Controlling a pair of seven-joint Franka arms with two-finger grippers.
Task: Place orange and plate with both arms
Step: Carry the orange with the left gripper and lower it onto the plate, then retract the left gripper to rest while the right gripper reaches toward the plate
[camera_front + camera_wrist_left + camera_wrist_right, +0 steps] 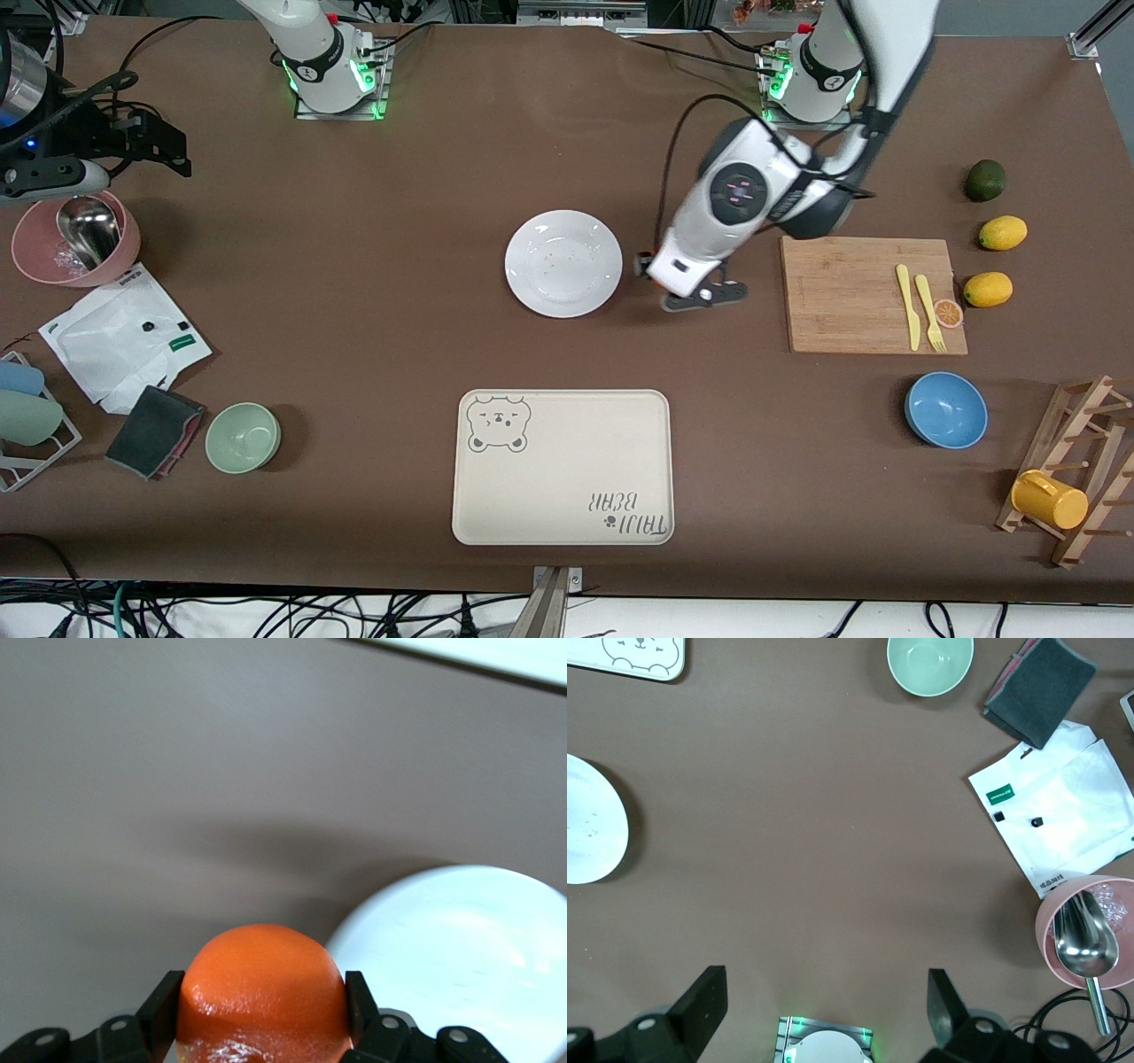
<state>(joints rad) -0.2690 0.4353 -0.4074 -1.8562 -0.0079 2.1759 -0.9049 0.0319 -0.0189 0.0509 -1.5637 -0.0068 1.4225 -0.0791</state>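
Now the left tool (259,1019) pinches the orange (261,992) at its widest girth beside the plate (563,263); firm, light fruit. Right tool (824,1001) waits, gaping, empty.

- The right end effector (824,1010) shows along the bottom edge, its two dark fingers (704,1005) spread wide with nothing between them.
- The plate (589,824) sits at the left edge on the brown table (806,815).
- A green bowl (930,663) is at top centre; a grey cloth (1041,687) at upper right.
- A white packet (1059,811) lies at right above a pink bowl (1050,943) holding a metal scoop (1085,948).
- A tray (629,656) corner shows at upper left.
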